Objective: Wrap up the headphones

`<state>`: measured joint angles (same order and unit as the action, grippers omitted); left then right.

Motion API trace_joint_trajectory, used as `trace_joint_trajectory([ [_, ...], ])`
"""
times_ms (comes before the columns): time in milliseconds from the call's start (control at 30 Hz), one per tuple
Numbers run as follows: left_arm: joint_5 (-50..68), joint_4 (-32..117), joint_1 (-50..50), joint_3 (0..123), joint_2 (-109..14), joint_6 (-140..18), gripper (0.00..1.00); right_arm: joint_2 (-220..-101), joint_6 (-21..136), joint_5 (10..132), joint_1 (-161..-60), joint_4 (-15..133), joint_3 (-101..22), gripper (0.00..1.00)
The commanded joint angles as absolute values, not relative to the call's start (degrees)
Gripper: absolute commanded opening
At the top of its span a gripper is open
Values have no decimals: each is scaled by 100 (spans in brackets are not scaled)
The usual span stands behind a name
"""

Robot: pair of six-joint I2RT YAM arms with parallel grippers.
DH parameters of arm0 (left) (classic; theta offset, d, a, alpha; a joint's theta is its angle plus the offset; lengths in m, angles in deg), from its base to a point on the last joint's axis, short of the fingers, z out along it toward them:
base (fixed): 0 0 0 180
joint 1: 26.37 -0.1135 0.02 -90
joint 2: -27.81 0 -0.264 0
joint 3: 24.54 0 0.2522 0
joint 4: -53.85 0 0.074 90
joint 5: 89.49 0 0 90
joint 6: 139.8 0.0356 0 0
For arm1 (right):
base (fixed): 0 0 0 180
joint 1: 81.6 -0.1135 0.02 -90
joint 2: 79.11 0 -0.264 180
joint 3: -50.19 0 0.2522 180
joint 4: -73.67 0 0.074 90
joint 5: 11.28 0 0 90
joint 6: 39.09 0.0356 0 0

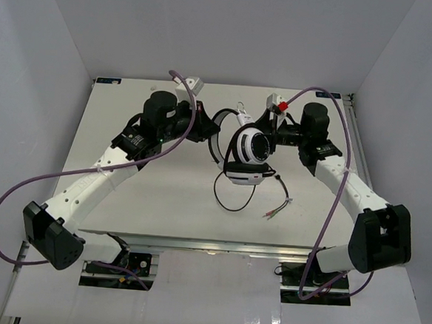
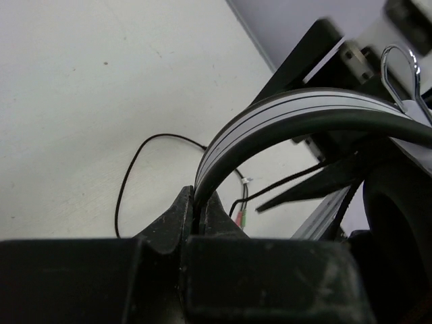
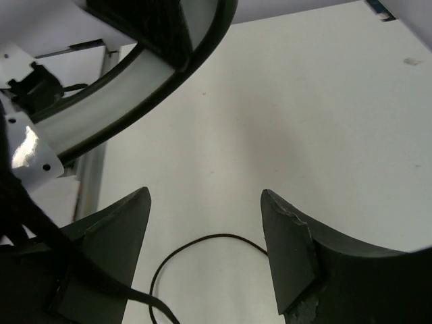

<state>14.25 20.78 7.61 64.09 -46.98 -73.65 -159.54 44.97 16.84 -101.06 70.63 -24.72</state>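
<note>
The headphones (image 1: 248, 153) are held up above the middle of the desk (image 1: 124, 200), a bit toward the far side, right between the two hands. The left hand (image 1: 202, 129) is squeezing tight on them. In the left wrist view, its two fingers (image 2: 169, 229) are pressing together on the headband (image 2: 283, 111), and the grey-and-black headband is curving up and over to the right.

The right hand (image 1: 276, 133) is hanging just beside the earcups (image 1: 256, 146), on their right side. Its fingers (image 3: 121, 229) are standing wide apart, and it is holding nothing. In the right wrist view, only the white desk and a bit of cord are showing between them, and part of the headphones is hanging above.

The thin black cord (image 1: 232, 200) is lying loose on the desk in front of the earcups, making a loop. Its small red and green plugs (image 1: 273, 210) are resting at the end, a little to the right. The earcups are hanging well above the desk.
</note>
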Motion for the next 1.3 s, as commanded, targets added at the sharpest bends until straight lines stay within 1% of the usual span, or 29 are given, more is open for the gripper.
trace_joint_trajectory([
  [0,1107,3103,718,6759,-4186,-8629,0,-16105,7675,657,-10222,10354,-1405,75],
  [67,885,3335,721,6753,-4142,-8943,0,-16218,8313,579,-10317,11356,-1106,75],
  [133,280,3482,721,6794,-4119,-9298,0,-16251,8550,479,-10388,11948,-922,75],
  [367,-2647,3555,712,6920,-4030,-10278,0,-15732,7866,920,-10789,11603,-251,64],
  [433,-3080,3688,712,6937,-4089,-10517,0,-15606,7825,1149,-10855,11598,-107,58],
  [500,-3418,3778,712,6989,-4194,-10560,0,-15576,7841,1225,-10934,11598,-110,37],
  [533,-3429,3789,712,7040,-4263,-10561,0,-15567,7858,1236,-10937,11598,-144,37],
  [567,-3640,3716,702,7136,-4355,-10556,0,-15522,7942,1310,-10961,11574,-185,21],
  [600,-3829,3711,691,7207,-4444,-10485,0,-15470,8007,1377,-10984,11541,-228,8],
  [667,-4045,3938,677,7239,-4614,-9928,0,-15353,8009,1451,-11006,11333,-286,8],
  [700,-4204,3796,677,7427,-4844,-9684,0,-15288,7689,1500,-11017,10930,-473,8],
  [733,-4368,3695,677,7586,-5047,-9316,0,-15220,7187,1581,-11025,10298,-739,8],
  [767,-4526,3718,677,7641,-5156,-8683,0,-15154,6422,1721,-11025,9276,-1102,8],
  [800,-4587,3647,677,7695,-5342,-8273,0,-15124,5987,1960,-11043,8168,-1313,8],
  [867,-4588,3614,677,7564,-5617,-7419,0,-15089,4796,2573,-11078,6889,-1967,8],
  [933,-4544,3695,677,7370,-5807,-6733,0,-15142,3777,3307,-11168,5281,-2613,8],
  [1000,-4336,3628,678,7225,-6011,-5999,0,-15235,2733,4435,-11480,4160,-3319,8],
  [1067,-4082,3387,694,7088,-6226,-5327,0,-15285,1809,5677,-11613,3612,-3869,8],
  [1100,-3996,3329,694,7017,-6262,-5176,0,-15306,1580,6061,-11726,3546,-4026,8],
  [1200,-3296,3080,738,6617,-6220,-4442,0,-15415,402,7853,-11998,3624,-4066,8],
  [1267,-2684,2864,758,6446,-6062,-4182,0,-15521,-184,8694,-12009,3958,-3874,8],
])
